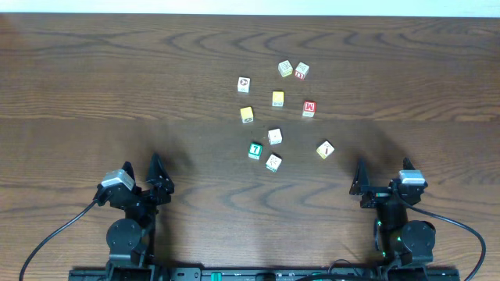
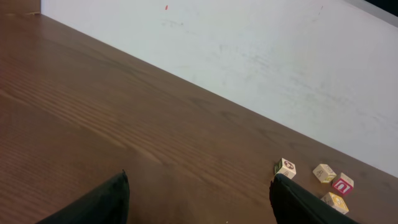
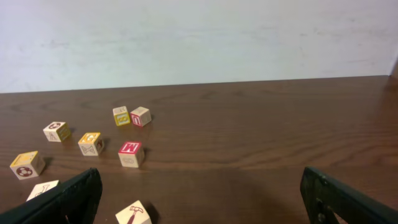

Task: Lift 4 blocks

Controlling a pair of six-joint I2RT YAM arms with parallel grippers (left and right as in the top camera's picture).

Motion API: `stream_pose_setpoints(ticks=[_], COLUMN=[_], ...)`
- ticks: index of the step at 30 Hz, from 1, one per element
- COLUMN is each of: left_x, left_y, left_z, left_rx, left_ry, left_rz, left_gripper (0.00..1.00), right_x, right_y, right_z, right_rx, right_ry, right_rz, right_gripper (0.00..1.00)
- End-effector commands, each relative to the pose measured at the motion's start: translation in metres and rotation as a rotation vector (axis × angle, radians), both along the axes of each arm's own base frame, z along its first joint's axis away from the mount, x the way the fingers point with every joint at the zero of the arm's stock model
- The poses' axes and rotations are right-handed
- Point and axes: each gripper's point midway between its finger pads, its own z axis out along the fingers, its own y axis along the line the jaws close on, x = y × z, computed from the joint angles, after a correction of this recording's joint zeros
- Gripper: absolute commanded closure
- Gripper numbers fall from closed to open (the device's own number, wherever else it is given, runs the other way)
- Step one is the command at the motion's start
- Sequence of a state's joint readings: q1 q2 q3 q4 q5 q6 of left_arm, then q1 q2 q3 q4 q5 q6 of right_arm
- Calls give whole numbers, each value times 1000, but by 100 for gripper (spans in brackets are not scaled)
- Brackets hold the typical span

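Starting out, left gripper and right gripper gape empty; reaching the green "7" block seems next.

This is a robotics lab bench, not a home or a shop. A broad dark brown wood-grain table stands against a bare white wall. Two black robot arms, the left arm and the right arm, are fixed at the table's near edge above a black mounting rail. Black cables loop out from them. Small wooden toy cubes with painted faces lie scattered in a loose cluster on the tabletop.
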State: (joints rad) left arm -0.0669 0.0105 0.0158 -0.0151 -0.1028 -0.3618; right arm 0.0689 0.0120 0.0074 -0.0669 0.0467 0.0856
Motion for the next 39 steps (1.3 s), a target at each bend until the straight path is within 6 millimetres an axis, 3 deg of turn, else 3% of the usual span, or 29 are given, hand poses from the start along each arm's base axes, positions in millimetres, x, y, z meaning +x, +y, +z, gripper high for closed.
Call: stream_pose_setpoints(ticks=[1,24,29,39], left_x=[-2,-2,-2,-2], left_y=[3,3,3,3], left_z=[-16,-16,-16,-16], left_rx=[14,14,14,14], left_ry=[54,54,54,54], left_rz=[14,14,14,14], left_gripper=[27,27,27,27], right_x=[0,0,-1,-1], right_y=[2,1,13,12], right_z=[0,0,-1,-3], right_rx=[-12,-12,-7,-8], right_ry=[-1,-1,2,11], right_rz=[10,6,74,67], right_gripper=[1,1,1,1])
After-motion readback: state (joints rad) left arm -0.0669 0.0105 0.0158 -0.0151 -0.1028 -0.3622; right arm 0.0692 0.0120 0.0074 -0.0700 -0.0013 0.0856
